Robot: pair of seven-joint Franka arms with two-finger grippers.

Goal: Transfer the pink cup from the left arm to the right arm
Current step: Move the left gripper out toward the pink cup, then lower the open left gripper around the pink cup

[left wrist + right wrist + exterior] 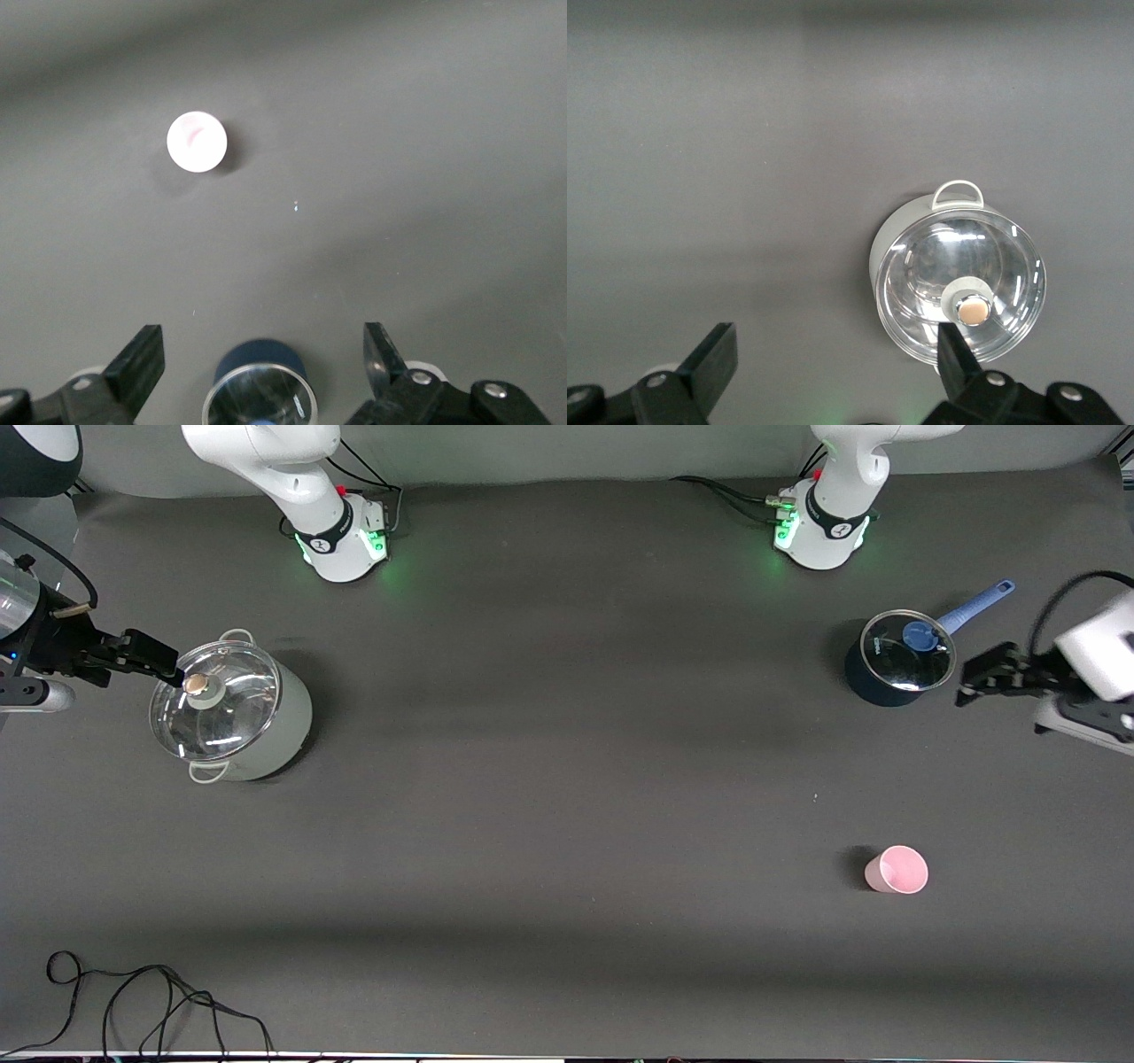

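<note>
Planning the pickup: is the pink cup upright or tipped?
Upright: the small pale-pink plastic cup stands on the table with its round open mouth facing up.

the right gripper (837, 372) shows its two black fingers (713, 359) spread wide apart with nothing between them, hanging above the dark grey table surface (744, 159). on that surface stands a pale grey-green metal pot (921, 252) with a white loop handle (958, 193), covered by a clear glass lid (961, 288) with a round tan knob (974, 310). one fingertip overlaps the lid's edge in this view.
</note>
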